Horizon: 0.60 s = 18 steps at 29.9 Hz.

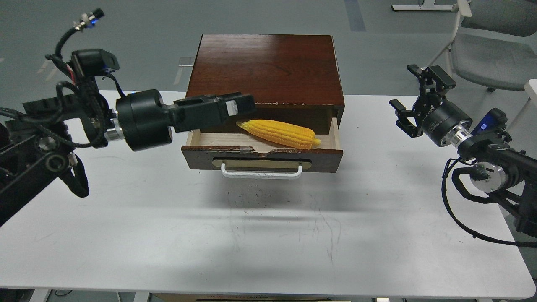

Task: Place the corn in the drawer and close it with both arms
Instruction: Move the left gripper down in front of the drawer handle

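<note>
The yellow corn (279,133) lies in the open drawer (201,154), pointed tip to the left, blunt end near the drawer's right wall. The drawer sticks out of the dark wooden box (264,69), and its white handle (262,171) faces me. My left gripper (243,105) reaches in from the left, side-on, its tip over the drawer's left half just above the corn's pointed tip. Its fingers overlap, so the gap is hidden. My right gripper (411,89) is open and empty, held above the table to the right of the box.
The box stands at the back middle of the white table (268,235). A grey chair (491,54) stands on the floor behind the right arm. Loose black cables (453,201) hang off the right arm over the table's right edge.
</note>
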Each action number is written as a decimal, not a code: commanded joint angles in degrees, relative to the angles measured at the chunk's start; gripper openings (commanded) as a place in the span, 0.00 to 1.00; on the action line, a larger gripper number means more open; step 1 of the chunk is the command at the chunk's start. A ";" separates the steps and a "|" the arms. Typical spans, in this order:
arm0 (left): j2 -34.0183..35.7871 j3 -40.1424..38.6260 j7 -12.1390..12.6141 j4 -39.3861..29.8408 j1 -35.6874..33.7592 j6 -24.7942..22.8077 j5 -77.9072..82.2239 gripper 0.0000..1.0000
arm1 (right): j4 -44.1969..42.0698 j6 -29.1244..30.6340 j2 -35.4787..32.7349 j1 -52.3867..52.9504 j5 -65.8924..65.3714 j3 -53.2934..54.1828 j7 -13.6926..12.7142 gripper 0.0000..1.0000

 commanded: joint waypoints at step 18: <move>-3.35 15.28 0.03 3.38 6.04 0.03 10.77 0.03 | 0.08 -0.11 -0.23 -0.50 -0.18 -0.18 0.00 0.99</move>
